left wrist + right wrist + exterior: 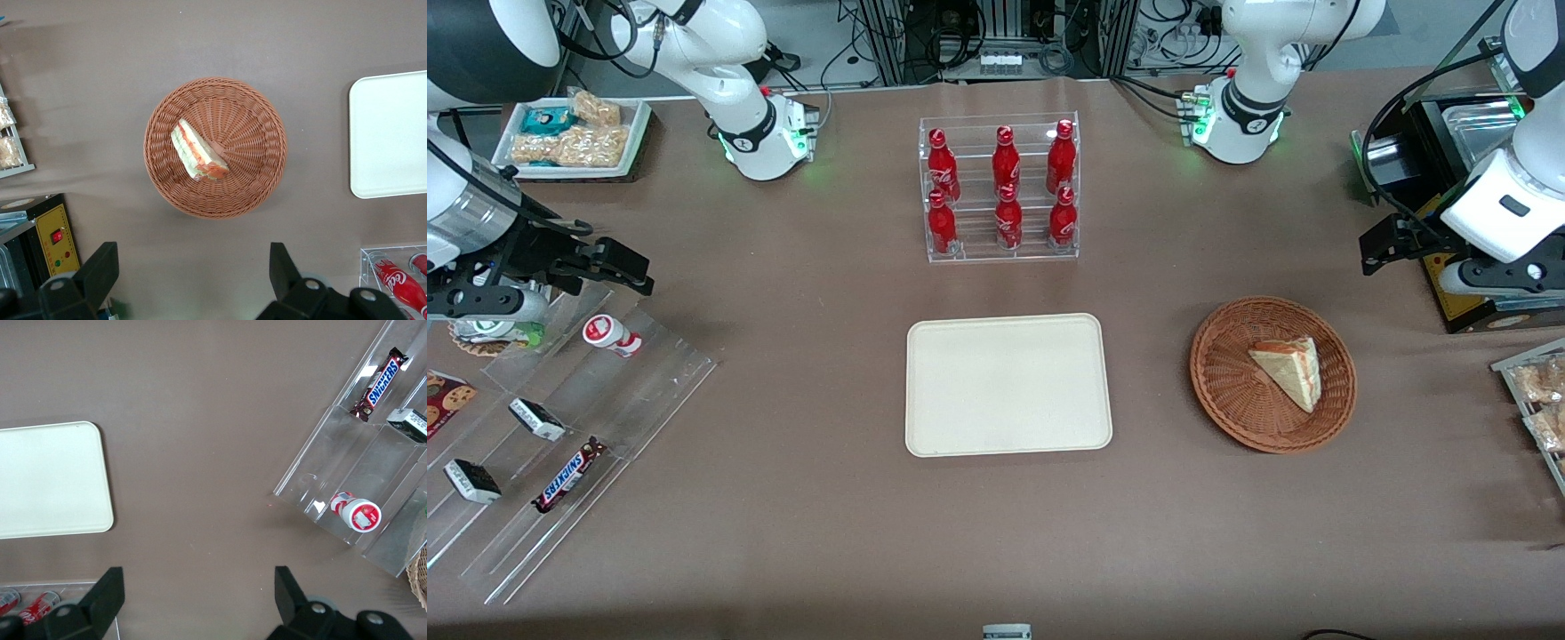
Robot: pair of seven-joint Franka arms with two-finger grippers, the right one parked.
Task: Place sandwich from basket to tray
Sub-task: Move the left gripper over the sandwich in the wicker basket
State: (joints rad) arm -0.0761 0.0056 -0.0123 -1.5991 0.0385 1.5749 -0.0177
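Brown tablecloth (783,498) covers the whole table. Clear bottle rack (1000,188) at 12 o'clock, clear stepped snack rack (560,444) at 8, black box (1449,178) at 2. Cables and metal frames (996,36) along the 12 o'clock edge.

"SNICKERS" on the brown candy bar (567,476) lying on the clear acrylic rack (618,418), white Coca-Cola script on the red bottles (1006,162) in the clear tiered rack (1000,253)
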